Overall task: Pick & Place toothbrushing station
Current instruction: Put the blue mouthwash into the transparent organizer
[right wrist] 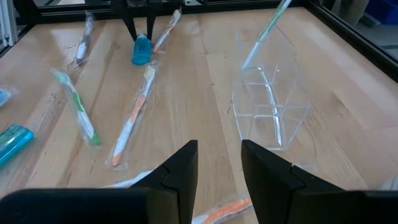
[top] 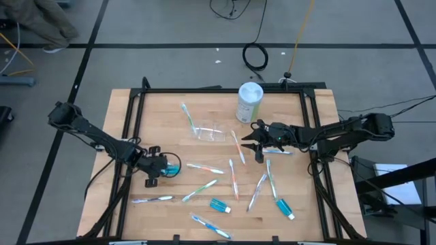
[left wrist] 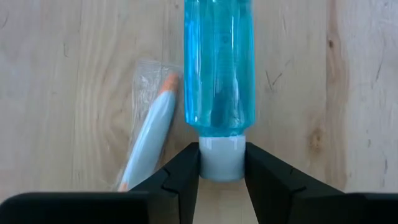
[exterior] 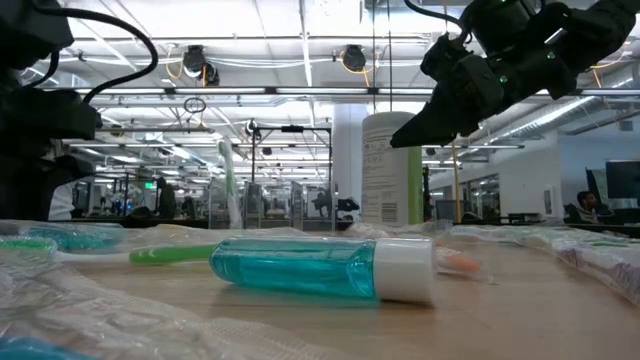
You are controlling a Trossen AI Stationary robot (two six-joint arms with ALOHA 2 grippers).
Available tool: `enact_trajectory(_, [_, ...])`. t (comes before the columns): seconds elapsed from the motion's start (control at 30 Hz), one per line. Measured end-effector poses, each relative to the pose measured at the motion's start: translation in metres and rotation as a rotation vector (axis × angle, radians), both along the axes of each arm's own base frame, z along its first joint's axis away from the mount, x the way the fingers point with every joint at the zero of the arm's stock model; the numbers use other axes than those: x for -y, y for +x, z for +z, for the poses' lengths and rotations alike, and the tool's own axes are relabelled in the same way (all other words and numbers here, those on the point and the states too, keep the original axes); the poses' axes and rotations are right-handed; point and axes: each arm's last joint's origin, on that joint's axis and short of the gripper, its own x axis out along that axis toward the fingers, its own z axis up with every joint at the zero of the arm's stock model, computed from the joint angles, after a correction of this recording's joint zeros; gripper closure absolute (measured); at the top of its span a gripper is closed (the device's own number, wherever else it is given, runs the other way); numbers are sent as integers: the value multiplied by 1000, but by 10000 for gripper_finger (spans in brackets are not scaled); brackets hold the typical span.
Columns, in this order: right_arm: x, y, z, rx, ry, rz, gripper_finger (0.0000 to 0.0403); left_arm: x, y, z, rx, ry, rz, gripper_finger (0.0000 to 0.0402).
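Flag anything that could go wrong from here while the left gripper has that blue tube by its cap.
1. The left gripper pinches the blue tube only at its white cap; the long body could swing or slip free on lifting.
2. A wrapped toothbrush lies right beside the tube and may get dragged along.
3. The right gripper is open over the table near the clear holder, which looks light; a careless move could shove it.

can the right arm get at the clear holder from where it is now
Probably yes: the right gripper hangs open and empty just off the clear holder, with a wrapped toothbrush on the table between them.
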Motion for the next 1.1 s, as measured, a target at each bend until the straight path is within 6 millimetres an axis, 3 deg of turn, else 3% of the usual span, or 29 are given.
enact_trajectory(0.27, [0, 0, 0, 0, 0, 0, 289, 1, 3, 1, 58, 38, -60, 299])
enact_trajectory(0.47, [0, 0, 0, 0, 0, 0, 289, -1, 12, 7, 176, 207, -75, 295])
enact_trajectory(0.8, [0, 1, 3, 34, -4, 1, 289, 1, 53, 78, 394, 842, -371, 293])
enact_trajectory(0.97, [0, 2, 4, 53, -20, 6, 289, -14, 75, 114, 456, 965, -403, 290])
enact_trajectory(1.1, [0, -2, -1, 53, -21, 6, 289, -29, 93, 127, 489, 1095, -473, 289])
